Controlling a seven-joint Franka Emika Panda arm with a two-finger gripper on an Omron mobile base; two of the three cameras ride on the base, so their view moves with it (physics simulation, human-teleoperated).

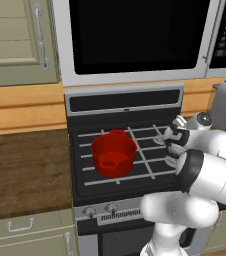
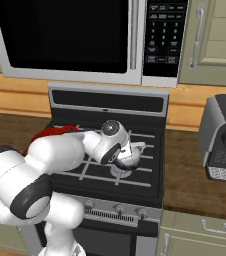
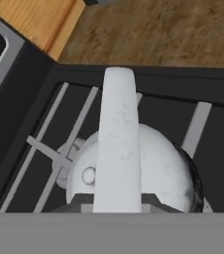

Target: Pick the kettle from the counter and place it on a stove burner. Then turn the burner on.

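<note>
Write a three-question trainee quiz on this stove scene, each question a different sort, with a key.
1. True or false: the kettle sits over a burner on the stove's right side.
2. What stands on the stove's left side? A. the red pot B. a frying pan C. a toaster
3. Fill in: the gripper reaches the kettle from ____.

Key: 1 true. 2 A. 3 above, along its handle; whether the fingers clamp it cannot be told.

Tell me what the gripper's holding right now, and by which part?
It looks like the kettle, by its arched top handle, over a stove burner; the fingertips themselves are hidden.
</note>
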